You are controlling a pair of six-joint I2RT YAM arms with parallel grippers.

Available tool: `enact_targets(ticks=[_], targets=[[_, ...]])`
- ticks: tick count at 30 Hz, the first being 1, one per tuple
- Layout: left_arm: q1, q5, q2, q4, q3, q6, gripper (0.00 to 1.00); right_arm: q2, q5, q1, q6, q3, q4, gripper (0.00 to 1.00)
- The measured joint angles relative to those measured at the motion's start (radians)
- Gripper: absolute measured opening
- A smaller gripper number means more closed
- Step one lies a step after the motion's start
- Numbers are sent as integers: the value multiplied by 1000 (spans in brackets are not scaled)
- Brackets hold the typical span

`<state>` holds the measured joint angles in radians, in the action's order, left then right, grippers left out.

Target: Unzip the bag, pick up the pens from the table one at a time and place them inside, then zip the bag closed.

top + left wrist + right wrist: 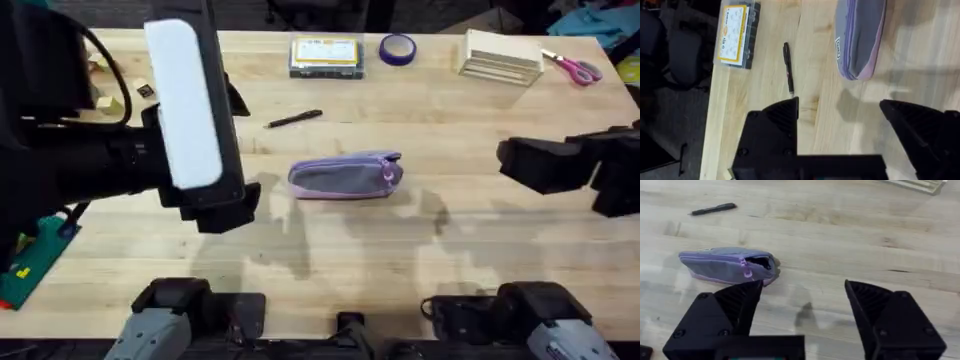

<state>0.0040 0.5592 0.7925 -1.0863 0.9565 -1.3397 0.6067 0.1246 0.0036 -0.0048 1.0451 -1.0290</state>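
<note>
Bag: the bag (345,176) lies on its side near the middle of the surface (420,260), between my two arms and touched by neither; its zipper is partly undone at the pull end, a dark gap showing there (760,262).
Bag and my left end effector: my left end effector (840,112) hangs above bare wood, the bag just beyond its fingertips.
Bag and my right end effector: my right end effector (804,292) hovers well to the right of the bag's opened end, apart from it.
Pen: one black pen (293,119) lies on the surface behind the bag, near the clear box (326,56).
Writing: the box carries a yellow label; its print is too small for me to read. A small tag on the bag's side is unreadable too.
Left end effector state: fingers spread wide, holding nothing.
Right end effector state: fingers spread wide, holding nothing.
</note>
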Motion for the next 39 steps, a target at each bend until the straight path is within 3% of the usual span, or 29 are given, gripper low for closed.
enact_targets(ticks=[13, 21, 33, 39], targets=[[0, 42, 41, -23, 0, -24, 993, 0, 0, 0, -31, 0, 0, 998], [0, 75, 267, -13, 0, -24, 993, 0, 0, 0, -34, 0, 0, 998], [0, 223, 579, 106, 0, -23, 993, 0, 0, 0, -41, 0, 0, 998], [0, 288, 664, 129, 0, -23, 993, 0, 0, 0, -41, 0, 0, 998]])
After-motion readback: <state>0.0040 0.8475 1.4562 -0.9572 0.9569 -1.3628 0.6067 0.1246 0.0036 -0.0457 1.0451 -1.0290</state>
